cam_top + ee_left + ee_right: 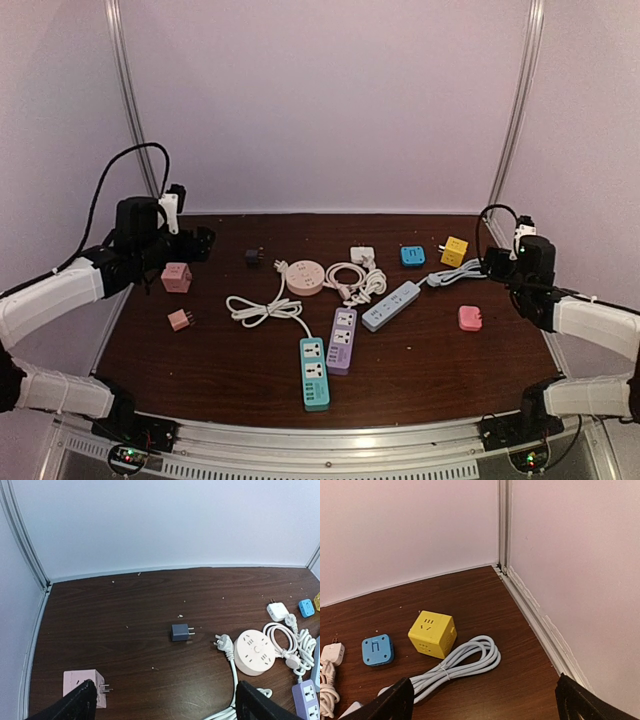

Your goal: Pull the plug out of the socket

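White left arm, right arm raised at table ends; left fingers apart, right fingers apart.

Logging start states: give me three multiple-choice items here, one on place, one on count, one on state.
1. Where is the yellow cube socket?
A. far right, by the right arm
B. near edge, centre
C. beside the left arm
2. How many long power strips lie on the table?
A. one
B. three
C. five
3. The end effectors are:
A. both shut on plugs
B. one shut
C. both open, empty
1 A, it lies near the far right corner; 2 B, teal power strip, purple power strip, grey-blue power strip; 3 C, left end effector and right end effector show fingers wide apart, nothing between.
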